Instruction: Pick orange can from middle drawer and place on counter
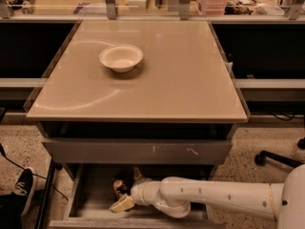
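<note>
The orange can (118,186) is a small dark shape inside the open middle drawer (95,194), left of centre on its grey floor. My white arm reaches into the drawer from the lower right. My gripper (121,198) is right at the can, with a pale yellowish tip showing just below and in front of it. I cannot tell whether the gripper touches or holds the can. The glossy beige counter (181,75) lies above, with faint arc marks on its left half.
A white bowl (121,57) sits on the counter, a little left of centre. The grey drawer front with white scratches (138,151) overhangs the open drawer. A person's shoe (22,187) and a cable are on the floor at left. A chair base (279,159) stands at right.
</note>
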Tool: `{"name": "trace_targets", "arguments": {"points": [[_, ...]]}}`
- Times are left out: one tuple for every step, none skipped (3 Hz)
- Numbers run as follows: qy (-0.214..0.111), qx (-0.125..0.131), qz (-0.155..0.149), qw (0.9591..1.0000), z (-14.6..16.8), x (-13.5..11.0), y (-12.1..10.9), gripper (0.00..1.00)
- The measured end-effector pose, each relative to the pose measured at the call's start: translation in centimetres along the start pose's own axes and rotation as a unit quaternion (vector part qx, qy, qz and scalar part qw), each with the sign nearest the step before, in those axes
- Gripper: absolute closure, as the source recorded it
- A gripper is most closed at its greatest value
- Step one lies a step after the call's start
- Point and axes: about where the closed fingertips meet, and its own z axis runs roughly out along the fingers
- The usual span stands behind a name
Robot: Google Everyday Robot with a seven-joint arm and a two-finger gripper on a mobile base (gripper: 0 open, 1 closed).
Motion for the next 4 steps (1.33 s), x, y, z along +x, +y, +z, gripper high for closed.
{"name": "trace_targets", "arguments": {"points": [[0.007,0.003,0.003,1.0000,1.3,0.6,0.1,0.00],[0.017,0.006,-0.001,0.9998,2.3,1.2,0.6,0.00],[0.035,0.014,-0.010,0.9992,2.9,2.3,1.3,0.14],[0.037,0.018,-0.010,0.9991,3.0,2.4,1.1,0.37]]}}
